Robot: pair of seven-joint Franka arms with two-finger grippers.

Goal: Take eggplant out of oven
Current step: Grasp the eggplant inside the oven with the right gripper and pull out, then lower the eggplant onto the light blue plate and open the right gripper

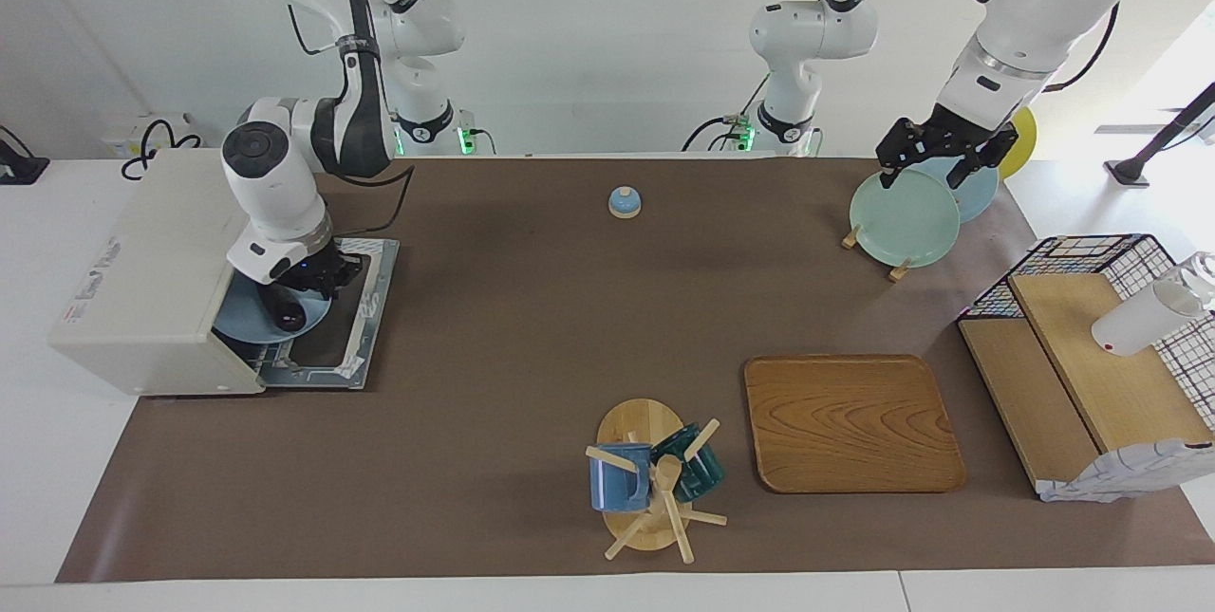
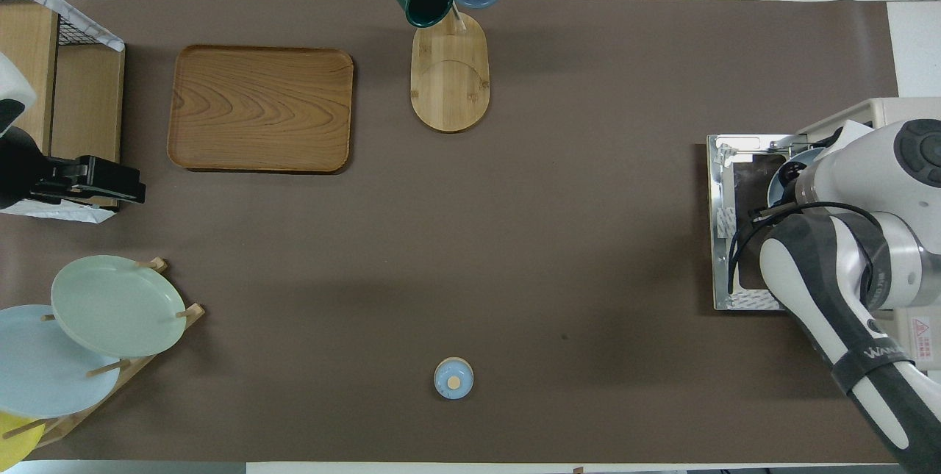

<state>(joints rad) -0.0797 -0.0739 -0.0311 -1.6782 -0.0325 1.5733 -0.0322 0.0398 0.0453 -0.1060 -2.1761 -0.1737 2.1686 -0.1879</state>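
- Long brown mat (image 1: 494,327) covering the white table, everything else standing on it.
- Boxy cream-white toaster oven (image 1: 142,280) at the right arm's end of the table, its door (image 1: 356,327) dropped flat onto the mat with the dark glass window facing up.
- Wire-and-wood shelf rack (image 1: 1092,375) at the left arm's end, a white bottle (image 1: 1144,318) lying on its top board.
- Rectangular wooden tray (image 1: 850,422) beside that rack, flat on the mat.
- Wooden mug tree (image 1: 645,479) beside the tray, farther from the robots than the bell, carrying a blue mug (image 1: 619,477) and a dark green mug (image 1: 698,465).
- Wooden plate stand near the left arm's base holding a pale green plate (image 1: 902,218) and a light blue plate (image 2: 44,364) on edge, a yellow one at its end.
- Round blue-grey plate (image 1: 249,320) half out of the oven mouth, over the hinge of the open door.
- Right gripper (image 1: 318,275) low over that plate at the oven mouth; fingers hidden by the wrist, so spread or pinched cannot be told.
- Left gripper (image 1: 935,152) waiting in the air over the plate stand, black fingers spread apart with nothing between them.
- Small slender dark purple-black eggplant (image 1: 289,315) lying on the blue-grey plate, just under the right gripper; contact cannot be told.
- Small blue call bell (image 1: 624,202) alone mid-table, near the robots.
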